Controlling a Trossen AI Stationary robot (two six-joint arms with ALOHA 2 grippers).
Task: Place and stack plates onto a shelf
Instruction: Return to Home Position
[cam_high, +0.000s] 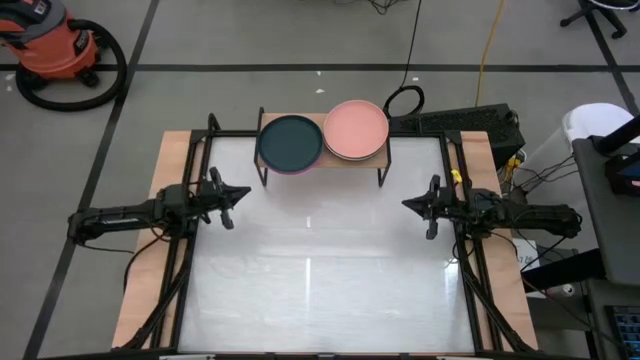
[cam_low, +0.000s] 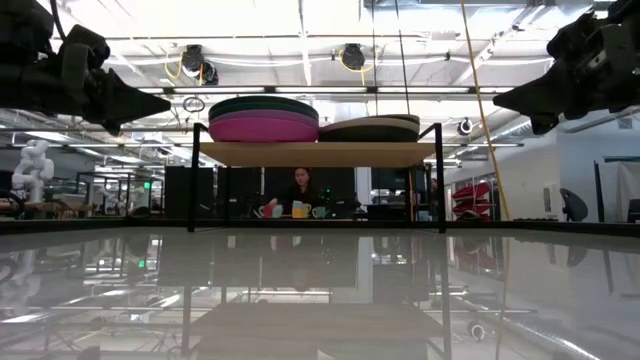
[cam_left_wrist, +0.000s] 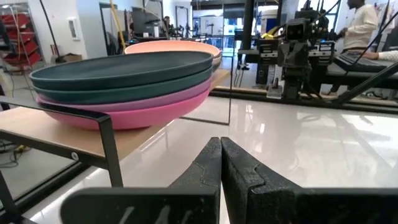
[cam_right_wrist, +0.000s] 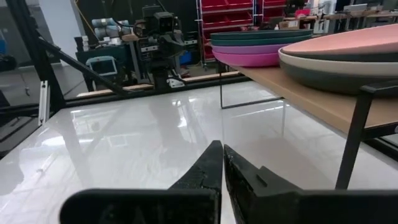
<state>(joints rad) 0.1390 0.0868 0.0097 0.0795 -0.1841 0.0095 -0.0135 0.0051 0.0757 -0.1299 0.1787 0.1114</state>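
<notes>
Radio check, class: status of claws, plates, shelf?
Left claw shut, empty, table's left. Right claw shut, empty, table's right. Two stacks on shelf, dark teal plate and salmon pink plate topmost. Nothing in the way.

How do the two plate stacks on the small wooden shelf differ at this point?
The dark-topped stack of round plates stands taller in the low view and rests on a magenta plate; the salmon-pink-topped stack of round plates is lower, with a charcoal plate underneath. Both sit on the wooden-plank shelf.
</notes>
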